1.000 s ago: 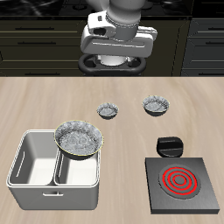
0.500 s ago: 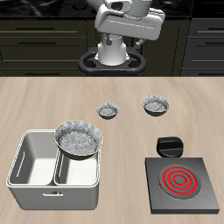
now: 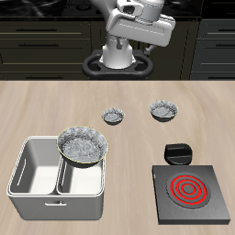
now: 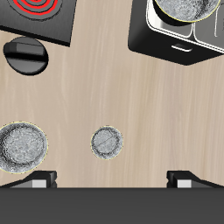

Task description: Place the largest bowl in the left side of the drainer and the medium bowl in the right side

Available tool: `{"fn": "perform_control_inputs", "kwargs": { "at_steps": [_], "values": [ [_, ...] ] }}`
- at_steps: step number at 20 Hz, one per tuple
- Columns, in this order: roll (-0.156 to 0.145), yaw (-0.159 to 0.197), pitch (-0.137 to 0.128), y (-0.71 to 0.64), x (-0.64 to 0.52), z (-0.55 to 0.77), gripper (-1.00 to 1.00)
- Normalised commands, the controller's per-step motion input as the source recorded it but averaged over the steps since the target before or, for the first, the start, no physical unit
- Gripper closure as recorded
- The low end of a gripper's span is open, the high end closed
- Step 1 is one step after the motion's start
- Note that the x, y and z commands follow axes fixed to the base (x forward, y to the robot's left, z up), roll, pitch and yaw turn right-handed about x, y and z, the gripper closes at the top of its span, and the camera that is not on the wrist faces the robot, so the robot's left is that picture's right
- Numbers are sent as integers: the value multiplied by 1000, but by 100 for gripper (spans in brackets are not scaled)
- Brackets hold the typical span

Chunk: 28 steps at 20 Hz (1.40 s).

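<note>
The pincer is in clear sight, open and empty; it should drop squarely over the medium bowl [image 3: 163, 111] toward the desk's back edge.

Three bowls [image 3: 83, 145], one drainer [image 3: 33, 174], one hotplate [image 3: 190, 193]
</note>
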Motion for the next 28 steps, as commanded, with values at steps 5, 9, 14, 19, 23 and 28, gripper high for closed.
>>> {"fn": "perform_control_inputs", "kwargs": {
  "at_steps": [5, 9, 14, 19, 23, 28],
  "values": [
    [-27, -66, 68, 210, -20, -120, -100],
    [4, 5, 40, 333, 31, -137, -100],
    [2, 13, 41, 394, 42, -96, -100],
    [56, -11, 27, 436, 31, -73, -100],
    [42, 31, -7, 89, 18, -3, -100],
    [-14, -17, 25, -125, 81, -137, -100]
  ]
}}
